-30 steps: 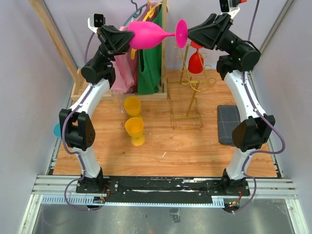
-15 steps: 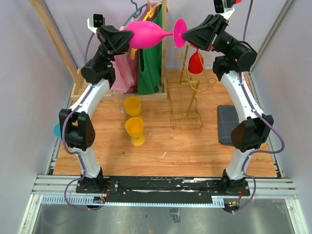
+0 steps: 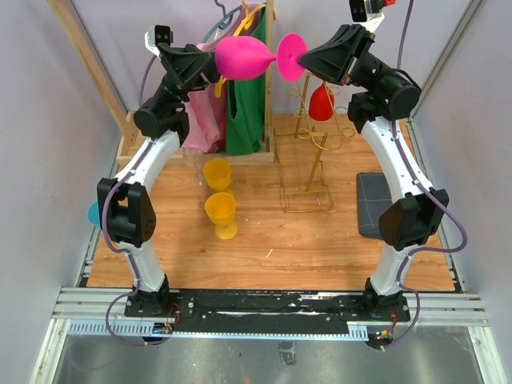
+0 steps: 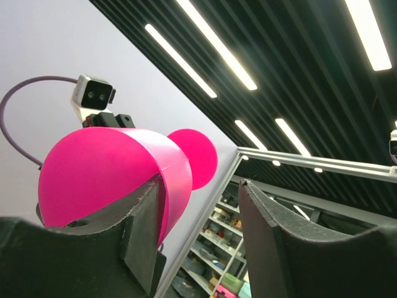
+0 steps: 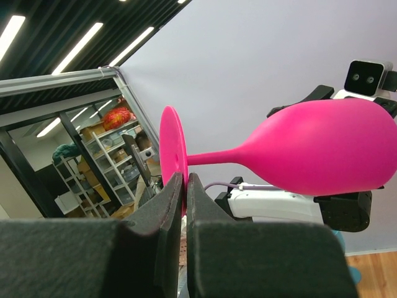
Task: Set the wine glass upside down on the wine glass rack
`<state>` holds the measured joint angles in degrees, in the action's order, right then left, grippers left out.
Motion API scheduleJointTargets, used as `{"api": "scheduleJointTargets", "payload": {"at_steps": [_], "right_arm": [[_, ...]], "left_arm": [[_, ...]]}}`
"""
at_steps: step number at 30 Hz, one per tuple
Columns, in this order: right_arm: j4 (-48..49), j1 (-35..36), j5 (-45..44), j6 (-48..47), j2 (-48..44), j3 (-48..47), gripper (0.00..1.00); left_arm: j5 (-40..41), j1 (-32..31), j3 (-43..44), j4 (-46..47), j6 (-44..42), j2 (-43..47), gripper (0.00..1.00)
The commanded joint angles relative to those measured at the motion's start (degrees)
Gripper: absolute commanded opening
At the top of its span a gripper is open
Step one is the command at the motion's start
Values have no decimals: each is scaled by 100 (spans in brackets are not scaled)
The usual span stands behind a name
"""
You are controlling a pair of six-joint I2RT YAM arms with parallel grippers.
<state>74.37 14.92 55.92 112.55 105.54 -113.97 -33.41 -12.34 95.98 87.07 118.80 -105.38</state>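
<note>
Right now the wine glass (image 3: 244, 58) hangs sideways high above the table (image 3: 264, 240), between my two arms, with its bowl toward the left arm and its foot toward the right.

The right gripper (image 3: 299, 59) is pinched narrow on the rim of the foot. In the right wrist view its fingers (image 5: 175, 205) press on both faces of the pink disc, so that arm carries the glass. The left gripper (image 3: 210, 70) stands wide. In its own view the bowl sits against the inside of one finger (image 4: 146, 230), with clear space to the other, so I judge that it grips nothing.

The rack (image 3: 317, 170) stands on the table below and a little to the right of the glass, well apart from it. A red glass (image 3: 321, 102) hangs from one of its upper arms.

As I read it, the pickup and the handover to the right arm are done or nearly so, and the placing has not begun. Left to do:

- draw the left arm away
- turn the glass so its bowl points down
- bring it to a free hook
- slide the stem in so the foot rests on the wire
- let go
</note>
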Motion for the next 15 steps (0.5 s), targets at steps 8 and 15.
{"api": "scheduleJointTargets", "payload": {"at_steps": [8, 15], "right_arm": [[335, -370, -207, -39, -373, 68, 1], [189, -1122, -420, -123, -729, 487, 1]], "left_arm": [[-367, 288, -400, 1514, 132, 422, 58], [-510, 425, -685, 1515, 40, 570, 57]]}}
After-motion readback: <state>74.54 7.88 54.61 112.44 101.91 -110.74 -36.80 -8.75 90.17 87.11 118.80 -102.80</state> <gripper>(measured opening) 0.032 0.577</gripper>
